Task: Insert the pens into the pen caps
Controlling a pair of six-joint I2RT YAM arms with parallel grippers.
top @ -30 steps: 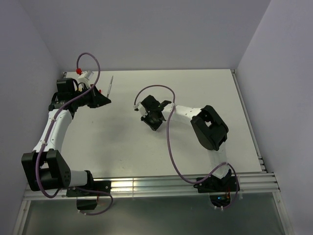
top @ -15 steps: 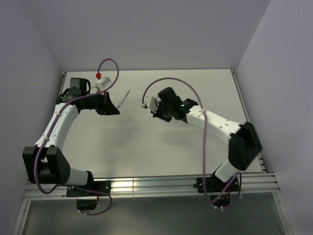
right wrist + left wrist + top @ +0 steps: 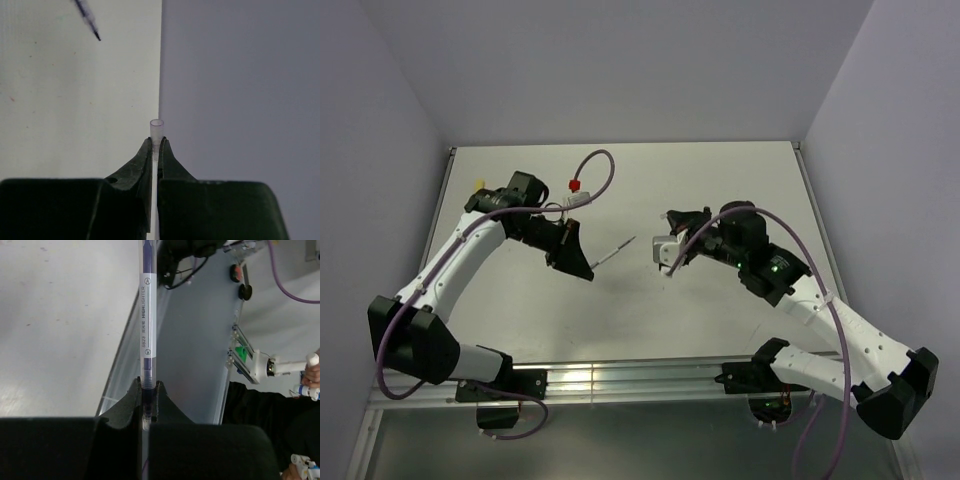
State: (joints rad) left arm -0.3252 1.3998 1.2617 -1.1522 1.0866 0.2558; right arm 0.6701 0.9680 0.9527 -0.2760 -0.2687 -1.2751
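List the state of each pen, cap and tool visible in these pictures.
left tool: shut on pen
right tool: shut on cap
pen: uncapped, tip apart from cap
cap: no pen in it, open end pointing away from its tool

The pen (image 3: 146, 325) runs off the top edge, and its low end hides between the fingers of the left gripper (image 3: 147, 386). The bottom of the cap (image 3: 156, 130) hides inside the right gripper (image 3: 155, 143).
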